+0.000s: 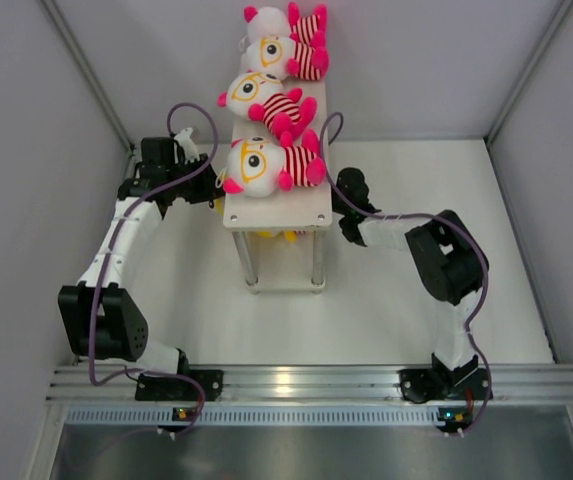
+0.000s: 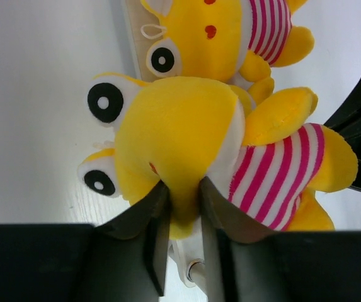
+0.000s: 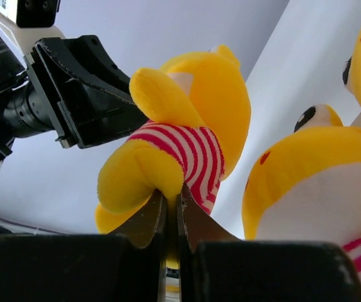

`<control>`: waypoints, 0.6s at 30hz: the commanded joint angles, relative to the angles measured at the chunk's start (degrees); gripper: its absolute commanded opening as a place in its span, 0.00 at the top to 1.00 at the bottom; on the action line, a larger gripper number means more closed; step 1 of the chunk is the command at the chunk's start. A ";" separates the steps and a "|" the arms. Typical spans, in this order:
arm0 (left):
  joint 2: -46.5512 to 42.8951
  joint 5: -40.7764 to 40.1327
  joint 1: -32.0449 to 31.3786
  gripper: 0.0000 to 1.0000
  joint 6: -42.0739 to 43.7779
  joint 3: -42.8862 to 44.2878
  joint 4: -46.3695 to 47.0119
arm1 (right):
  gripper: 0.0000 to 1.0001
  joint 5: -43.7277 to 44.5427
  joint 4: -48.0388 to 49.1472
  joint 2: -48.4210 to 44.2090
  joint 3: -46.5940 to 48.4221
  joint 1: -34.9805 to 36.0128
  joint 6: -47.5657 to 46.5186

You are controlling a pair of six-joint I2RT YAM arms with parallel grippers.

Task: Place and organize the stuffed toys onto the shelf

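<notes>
The white shelf (image 1: 276, 210) stands mid-table with four white-headed stuffed toys lying in a row on its top board, from far (image 1: 278, 50) to near (image 1: 266, 165). Under the board a bit of yellow toy (image 1: 276, 236) shows. My left gripper (image 1: 211, 190) reaches in from the shelf's left side and my right gripper (image 1: 339, 208) from its right. The left gripper (image 2: 180, 185) is opening on the head of a yellow striped-shirt toy (image 2: 180, 126). The right gripper (image 3: 172, 192) is shut on a limb of that same toy (image 3: 193, 107). A second yellow toy (image 2: 212, 38) lies just behind it and shows in the right wrist view (image 3: 312, 182).
The shelf's thin metal legs (image 1: 251, 262) stand between the two arms. Grey walls (image 1: 26, 120) enclose the table on the left, right and back. An aluminium rail (image 1: 296, 382) runs along the near edge at the arm bases.
</notes>
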 commanded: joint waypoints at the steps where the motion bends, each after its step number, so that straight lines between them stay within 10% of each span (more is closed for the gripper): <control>1: -3.88 -2.39 -0.27 0.67 3.87 1.44 3.19 | 1.00 -2.37 6.90 -1.86 -0.19 -0.69 2.02; 6: -7.65 -8.10 -0.01 0.37 9.15 0.30 2.93 | 1.00 -7.63 11.65 -3.36 -0.37 -1.31 4.75; 18: -9.51 -6.61 0.61 0.32 17.50 -4.00 -4.81 | 1.00 -12.05 9.64 -9.07 -7.49 -1.40 2.56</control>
